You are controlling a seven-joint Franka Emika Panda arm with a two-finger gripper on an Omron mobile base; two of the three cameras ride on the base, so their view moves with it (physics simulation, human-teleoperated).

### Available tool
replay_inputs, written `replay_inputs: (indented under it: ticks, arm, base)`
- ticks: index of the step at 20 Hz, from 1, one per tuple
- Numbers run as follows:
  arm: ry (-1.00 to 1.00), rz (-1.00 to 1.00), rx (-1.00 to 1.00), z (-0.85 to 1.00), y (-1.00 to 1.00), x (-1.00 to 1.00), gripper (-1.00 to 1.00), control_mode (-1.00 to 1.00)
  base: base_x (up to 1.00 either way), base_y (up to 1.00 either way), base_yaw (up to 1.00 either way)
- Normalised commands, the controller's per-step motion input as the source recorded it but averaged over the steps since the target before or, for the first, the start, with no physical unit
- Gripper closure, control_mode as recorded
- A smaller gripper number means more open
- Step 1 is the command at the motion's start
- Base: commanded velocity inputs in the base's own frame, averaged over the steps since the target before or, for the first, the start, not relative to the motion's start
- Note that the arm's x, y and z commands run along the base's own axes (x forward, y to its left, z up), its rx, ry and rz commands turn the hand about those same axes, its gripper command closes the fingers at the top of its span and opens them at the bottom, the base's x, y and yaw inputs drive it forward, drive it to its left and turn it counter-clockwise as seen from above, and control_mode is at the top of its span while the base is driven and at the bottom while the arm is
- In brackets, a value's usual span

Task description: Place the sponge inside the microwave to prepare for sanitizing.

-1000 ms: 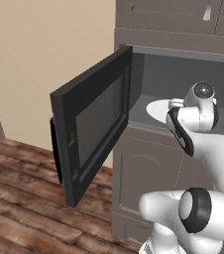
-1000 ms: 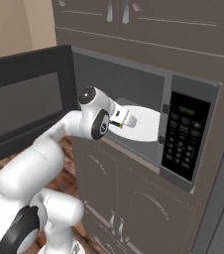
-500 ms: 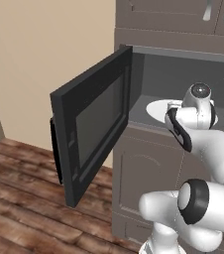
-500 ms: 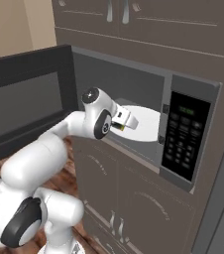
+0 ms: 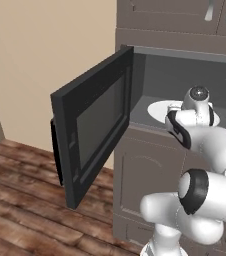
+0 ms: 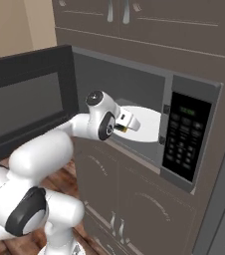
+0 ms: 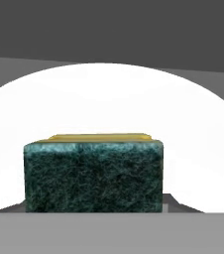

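The microwave (image 6: 184,134), a boxy dark grey appliance set into brown panelled cabinets (image 6: 134,199), stood with its door (image 5: 92,132) swung wide to the left, the door a thick slab with a smooth black glass window. Its keypad (image 6: 181,139) was a flat black panel at the right edge of the opening. Inside, the cavity walls were plain matte grey, and a smooth white round turntable (image 6: 147,122) lay on the cavity floor. The white, rounded arm reached in through the opening, with the gripper (image 6: 124,127) over the near edge of the turntable. The sponge (image 7: 93,176) sat between the jaws, which were clenched on it: a small rectangular block, its dark green face rough and fibrous toward the camera, with a thin yellow layer along its top edge. In the hand view it stood above the turntable, towards the plate's near rim; whether it touched the plate could not be told. Below the open door lay a floor (image 5: 20,200) of reddish wooden planks.
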Motion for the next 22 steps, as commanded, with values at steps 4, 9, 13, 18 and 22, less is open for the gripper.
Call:
replay_inputs:
  ticks: [4,9,13,18,22]
  arm:
    - [0.0,0.0,0.0,-0.08,-0.14,0.21,1.0,-1.0]
    - [0.0,0.0,0.0,-0.07,-0.12,0.19,1.0,-1.0]
    - [0.0,0.0,0.0,-0.1,-0.12,0.21,1.0,-1.0]
    - [0.0,0.0,0.0,-0.12,-0.16,0.24,1.0,-1.0]
    - [0.0,0.0,0.0,-0.09,-0.14,0.28,1.0,-1.0]
  base:
    - [0.0,0.0,0.0]
    - [0.0,0.0,0.0]
    - [0.0,0.0,0.0]
    - [0.0,0.0,0.0]
    - [0.0,0.0,0.0]
